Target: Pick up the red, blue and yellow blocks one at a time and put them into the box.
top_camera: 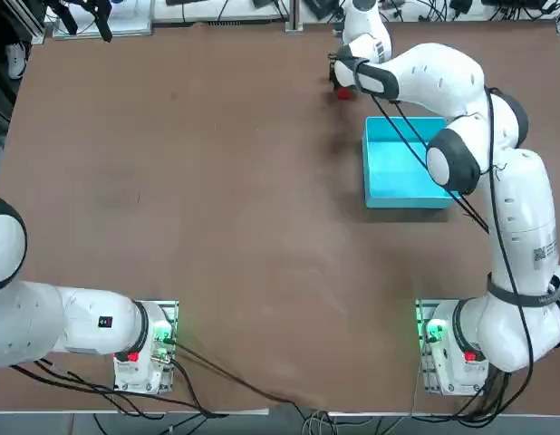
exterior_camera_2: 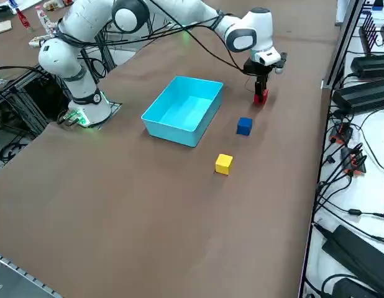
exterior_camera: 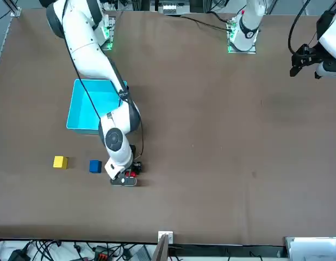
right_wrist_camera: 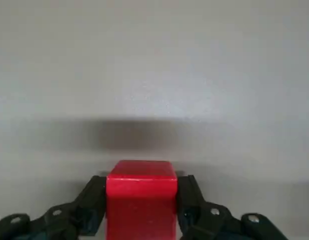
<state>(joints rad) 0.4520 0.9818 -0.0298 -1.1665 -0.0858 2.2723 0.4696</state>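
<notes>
Being a small, plain cube, the red block (right_wrist_camera: 141, 200) looks light, stiff and hard to damage, best taken by two opposite flat sides. It sits squarely between the right gripper's (right_wrist_camera: 141, 207) fingers, pinched on both faces, away from the box (exterior_camera_2: 182, 112)

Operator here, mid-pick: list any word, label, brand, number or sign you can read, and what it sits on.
No text can be read anywhere.
Right robot arm: small dark print on its white casing, too small to read.
Left robot arm: a small dark square mark, nothing legible.
Red block, blue block, yellow block, tray: no lettering visible.
</notes>
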